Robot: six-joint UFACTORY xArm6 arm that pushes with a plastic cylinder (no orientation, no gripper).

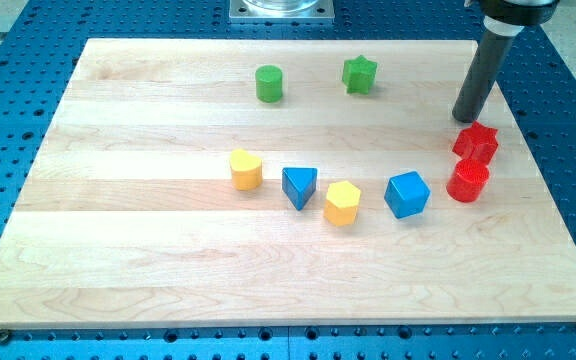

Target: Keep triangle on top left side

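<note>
Triangle, blue (pixel 300 185): sits nr centre of the wooden board (pixel 118 260), a little below mid-height, in a loose arc of blocks; not at the view's top left. Immediately to its left, apart w/ a small gap, is a yellow block w/ one rounded side (pixel 246 169). To its right and slightly lower, a yellow hexagon block (pixel 342 203), just beside but not touching as far as can be told. Further right, a blue cube (pixel 407 194), set at an angle. At the arc's right end, a red cylinder (pixel 467 181), and just above it a red star block (pixel 476 143); the two reds appear touching or v. nearly so. Toward the view's top, well apart from the triangle: a green cylinder (pixel 269 83) and, to its right, a green star block (pixel 360 74). My tip (pixel 464 120) is down at the board surface at the view's upper right, just above the red star, close to it; contact cannot be confirmed. Tip is well apart from the triangle. Claw state: n/a, the arm carries a plain dark rod only, no jaws in view. Board rests on a blue perforated table (pixel 8 90).
</note>
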